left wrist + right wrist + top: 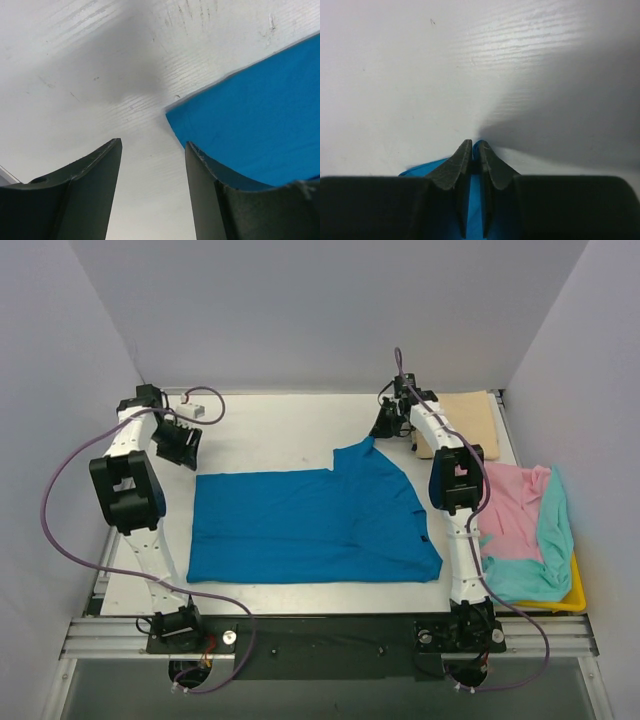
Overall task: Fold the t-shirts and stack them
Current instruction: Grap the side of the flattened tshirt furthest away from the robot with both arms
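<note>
Plainly, the blue t-shirt (300, 525) lay flat in the middle of the table (270, 430), its long axis running from the left edge toward the right edge, parallel to the near edge. The right gripper (383, 425) was pinched tight on a peak of that shirt's far hem, lifted toward the far right corner; in the right wrist view the fingers (455, 165) met with only a sliver of blue cloth (417, 171) between them. The left gripper (182, 447) hung with its jaws well apart near the far left corner of the table, holding nothing.

What the coming move seemed to turn on was the shirt's far-left corner. It lay just beside the left gripper (153, 145), on the side toward the table's middle, and in the left wrist view the corner (172, 112) sat ahead of the inner finger, not centred in the gap. The left arm was much the nearer to it (the right was already occupied), so I judged it would need a small shift inward before closing.

The beige t-shirt (470, 415) lay flat at the far right corner. The pink t-shirt (510, 515) and teal t-shirt (545, 540) were heaped on the yellow tray (575, 595) at the right edge. No brand, label or legible writing showed anywhere.
</note>
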`<state>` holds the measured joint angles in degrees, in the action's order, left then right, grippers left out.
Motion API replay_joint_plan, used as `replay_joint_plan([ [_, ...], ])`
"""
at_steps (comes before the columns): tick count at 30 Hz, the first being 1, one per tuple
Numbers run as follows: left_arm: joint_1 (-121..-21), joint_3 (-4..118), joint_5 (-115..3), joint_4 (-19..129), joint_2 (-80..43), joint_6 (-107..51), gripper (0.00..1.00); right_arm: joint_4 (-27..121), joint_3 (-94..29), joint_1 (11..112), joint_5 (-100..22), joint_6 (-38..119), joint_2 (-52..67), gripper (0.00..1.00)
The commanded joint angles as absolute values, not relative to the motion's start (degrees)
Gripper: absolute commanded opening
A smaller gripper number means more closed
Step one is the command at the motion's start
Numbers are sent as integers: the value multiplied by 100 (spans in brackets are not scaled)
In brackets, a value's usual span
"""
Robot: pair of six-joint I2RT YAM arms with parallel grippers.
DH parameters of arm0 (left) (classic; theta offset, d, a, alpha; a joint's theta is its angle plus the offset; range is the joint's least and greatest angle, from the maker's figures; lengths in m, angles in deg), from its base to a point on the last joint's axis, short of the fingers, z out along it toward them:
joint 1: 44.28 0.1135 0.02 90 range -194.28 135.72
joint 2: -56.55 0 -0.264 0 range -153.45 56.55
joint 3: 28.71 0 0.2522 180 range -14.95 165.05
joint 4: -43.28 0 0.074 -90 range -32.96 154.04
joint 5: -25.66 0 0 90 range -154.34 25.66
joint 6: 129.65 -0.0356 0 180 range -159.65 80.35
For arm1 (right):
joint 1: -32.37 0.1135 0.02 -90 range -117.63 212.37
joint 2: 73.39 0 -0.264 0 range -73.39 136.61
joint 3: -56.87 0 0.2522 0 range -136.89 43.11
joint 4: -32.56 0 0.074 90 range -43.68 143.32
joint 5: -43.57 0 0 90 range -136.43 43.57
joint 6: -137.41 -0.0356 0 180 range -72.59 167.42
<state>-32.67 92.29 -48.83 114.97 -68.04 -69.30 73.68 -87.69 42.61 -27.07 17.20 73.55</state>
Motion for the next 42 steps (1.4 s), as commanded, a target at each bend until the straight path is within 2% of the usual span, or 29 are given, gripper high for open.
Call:
replay_joint_plan([
  [1,-3259,9395,-4466,11496,-6808,-7998,66,7427,-8653,4344,-2402,1560,7295,3],
  [2,-3277,9456,-4413,11609,-6834,-8426,68,7427,-8635,4344,-2393,1569,7217,0],
  [9,-3557,9843,-4149,12514,-7168,-10072,70,7375,-8302,4379,-2419,1735,6541,0],
  [20,-3725,10369,-4597,12998,-7905,-10399,68,7366,-7405,4423,-2525,1990,5433,0],
  [22,-3769,10466,-4553,13330,-7994,-10530,65,7375,-7273,4423,-2534,2025,5283,0],
  [25,-3857,10406,-4413,13780,-8038,-10698,54,7357,-7098,4423,-2595,2052,5116,0],
  [27,-3857,10318,-4403,14026,-8029,-10794,36,7383,-7062,4415,-2578,2061,5037,0],
  [28,-3857,10283,-4421,14175,-8029,-10847,21,7392,-7036,4423,-2569,2061,4993,0],
  [29,-3857,10282,-4430,14316,-7995,-10865,14,7410,-7036,4423,-2560,2061,4966,0],
  [30,-3840,10291,-4421,14369,-7968,-10874,0,7418,-6975,4423,-2551,2070,4888,0],
  [36,-3839,10090,-4438,14343,-7143,-10724,0,7655,-6239,4441,-2472,2219,4185,0],
  [42,-3910,8474,-4745,14177,-5720,-11189,0,7875,-4333,4590,-2446,2457,2665,0],
])
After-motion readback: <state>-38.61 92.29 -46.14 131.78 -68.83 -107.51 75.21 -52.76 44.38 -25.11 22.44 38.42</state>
